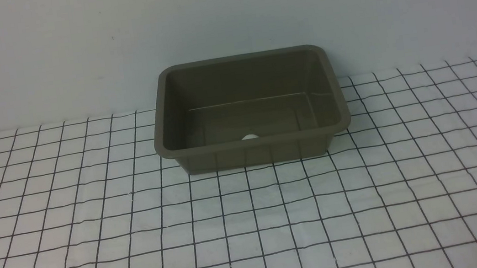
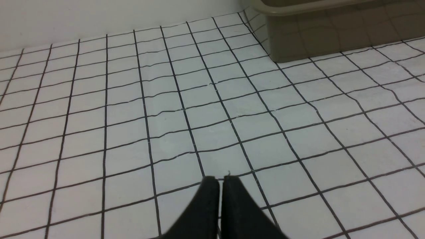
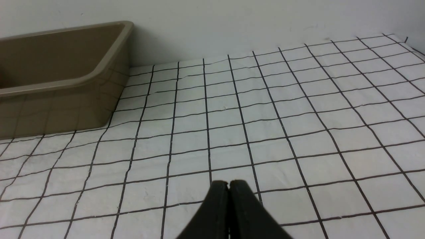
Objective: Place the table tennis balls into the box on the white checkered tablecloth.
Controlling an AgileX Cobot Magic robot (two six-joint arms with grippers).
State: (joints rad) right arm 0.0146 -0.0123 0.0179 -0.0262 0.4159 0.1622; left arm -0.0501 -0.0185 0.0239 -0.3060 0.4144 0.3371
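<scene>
The olive-brown box stands at the back of the white checkered tablecloth, against the wall. Inside it, just above the near wall, the top of one white table tennis ball peeks out; most of it is hidden. Neither arm shows in the front view. In the left wrist view my left gripper is shut and empty over bare cloth, with a corner of the box ahead. My right gripper is likewise shut with nothing in it, the box off to one side.
A pale wall rises right behind the box. The tablecloth is slightly wrinkled and its far edge shows in the right wrist view.
</scene>
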